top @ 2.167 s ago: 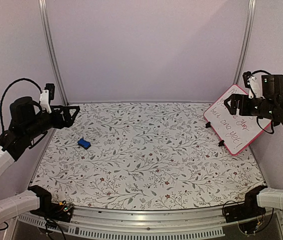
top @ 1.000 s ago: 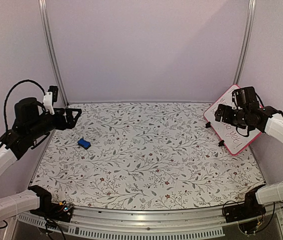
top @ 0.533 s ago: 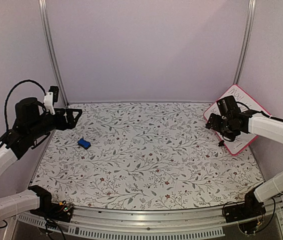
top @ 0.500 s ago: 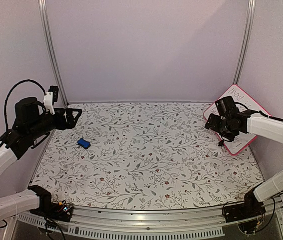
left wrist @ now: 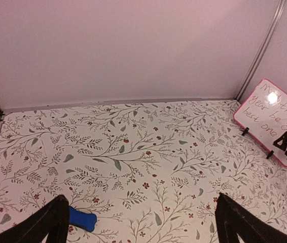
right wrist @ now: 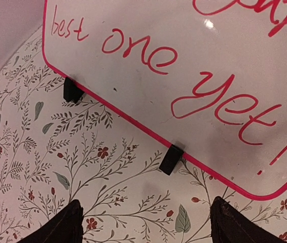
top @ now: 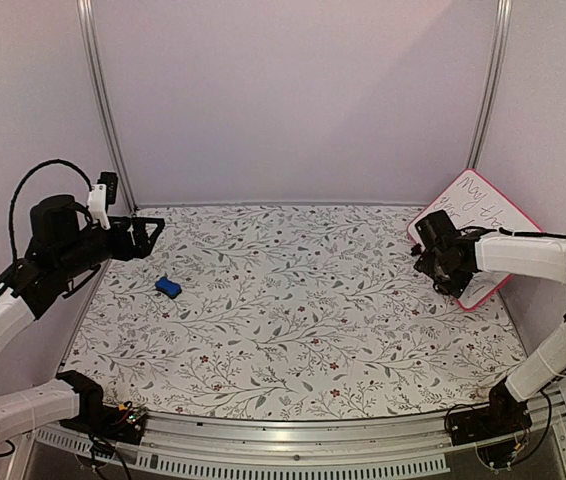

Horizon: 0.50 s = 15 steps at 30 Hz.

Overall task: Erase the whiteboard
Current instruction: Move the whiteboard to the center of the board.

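The whiteboard (top: 483, 232) leans at the back right of the table, pink-red framed, with red handwriting across it. It also shows in the right wrist view (right wrist: 184, 66), standing on two black feet (right wrist: 171, 159). My right gripper (top: 431, 262) hovers low just in front of the board's lower edge, open and empty; its fingertips (right wrist: 72, 223) stand wide apart. My left gripper (top: 150, 232) hangs open above the table's back left, nothing between its fingers (left wrist: 52, 223). From the left wrist the whiteboard (left wrist: 270, 114) appears far right.
A small blue eraser block (top: 168, 287) lies on the floral tablecloth at the left, also seen by the left wrist (left wrist: 81, 219) beside the left finger. Lilac walls and metal posts (top: 101, 100) close in the back and sides.
My right arm has swung down and leftward from in front of the board's face to its lower edge. The left arm has hardly moved.
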{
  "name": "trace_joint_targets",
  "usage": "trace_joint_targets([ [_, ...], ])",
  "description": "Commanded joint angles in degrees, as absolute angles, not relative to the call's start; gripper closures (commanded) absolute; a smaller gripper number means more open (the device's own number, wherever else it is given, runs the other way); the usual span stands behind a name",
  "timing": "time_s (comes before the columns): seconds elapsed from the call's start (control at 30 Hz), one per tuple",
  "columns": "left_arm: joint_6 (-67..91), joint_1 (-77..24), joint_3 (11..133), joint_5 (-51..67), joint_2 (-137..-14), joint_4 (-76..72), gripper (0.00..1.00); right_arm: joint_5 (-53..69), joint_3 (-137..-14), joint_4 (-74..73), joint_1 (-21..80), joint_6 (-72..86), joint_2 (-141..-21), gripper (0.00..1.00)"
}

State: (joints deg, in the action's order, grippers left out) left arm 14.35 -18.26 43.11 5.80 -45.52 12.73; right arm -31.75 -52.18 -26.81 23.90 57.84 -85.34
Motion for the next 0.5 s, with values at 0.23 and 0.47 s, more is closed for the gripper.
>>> trace_joint_targets([
  [0.23,13.7,-18.9,42.5,6.4,-45.5,12.1,0.00,-38.0,-56.0,-31.9,24.1,68.3,-95.5,0.23],
  [0.47,13.8,-18.9,42.5,6.5,-45.4,12.0,0.00,-39.1,-56.0,-31.6,24.1,71.1,-97.7,0.25],
])
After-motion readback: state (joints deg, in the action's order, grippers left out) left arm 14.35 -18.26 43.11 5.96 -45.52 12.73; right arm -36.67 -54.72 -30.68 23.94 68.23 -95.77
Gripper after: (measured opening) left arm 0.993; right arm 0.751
